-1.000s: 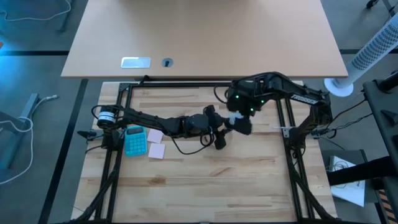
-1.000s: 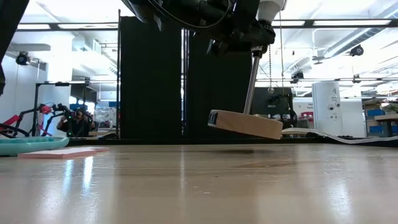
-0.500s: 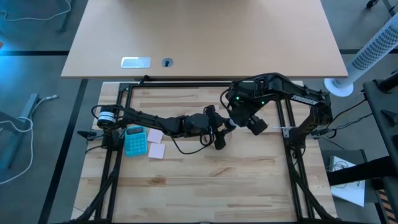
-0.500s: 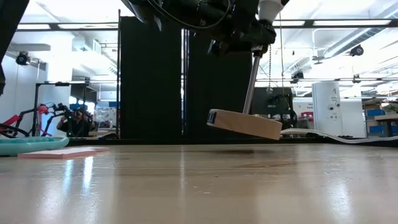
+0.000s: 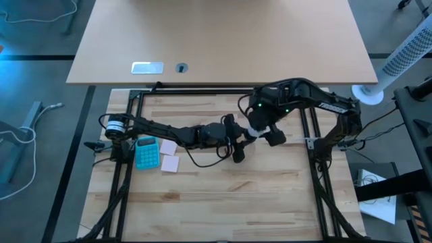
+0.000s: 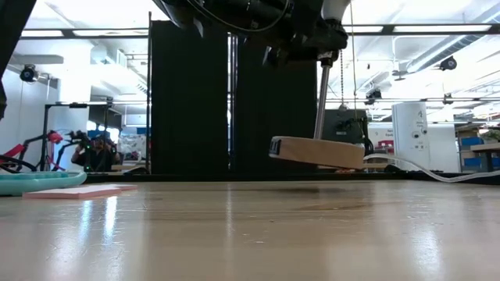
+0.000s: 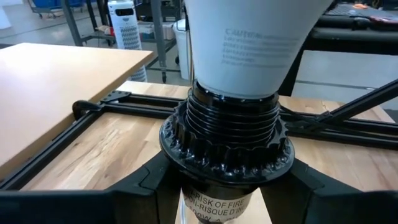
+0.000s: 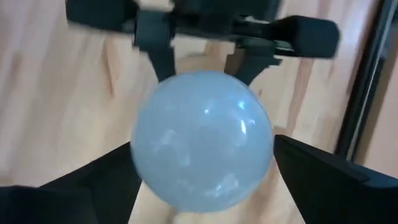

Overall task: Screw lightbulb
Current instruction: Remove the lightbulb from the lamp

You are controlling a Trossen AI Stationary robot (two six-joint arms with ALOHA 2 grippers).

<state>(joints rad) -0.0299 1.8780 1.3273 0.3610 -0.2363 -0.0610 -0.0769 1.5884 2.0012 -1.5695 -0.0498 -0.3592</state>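
The white lightbulb (image 7: pixel 255 43) stands base-down in a black ribbed socket (image 7: pixel 227 137). A thin rod (image 6: pixel 321 101) runs from the socket down to a round wooden disc (image 6: pixel 316 151). My left gripper (image 5: pixel 237 138) is shut on the socket and holds the whole lamp above the table's middle. My right gripper (image 5: pixel 260 128) points steeply down over the bulb and is open. In the right wrist view its two fingers stand on either side of the bulb's round top (image 8: pixel 202 137), close beside it. Whether they brush the glass I cannot tell. My left gripper pinches the black socket's body (image 7: pixel 214 202) between its two fingers (image 7: pixel 146 186), just under the ribbed collar. It reaches in about level from the table's left. The lamp is lifted clear, bulb up, and the wooden disc hangs nearly level a little above the tabletop.
A teal calculator (image 5: pixel 146 152) and pink sticky notes (image 5: pixel 169 155) lie left of the arms. A black frame rail (image 5: pixel 202 92) runs along the far side, with more rails at the table's sides. A pale cord (image 6: pixel 422 170) trails from the disc toward the right.
My right gripper has rolled about its own axis above the bulb while staying in place. The wooden disc, tilted before, now hangs closer to level and has swung slightly sideways. My left gripper has kept still.
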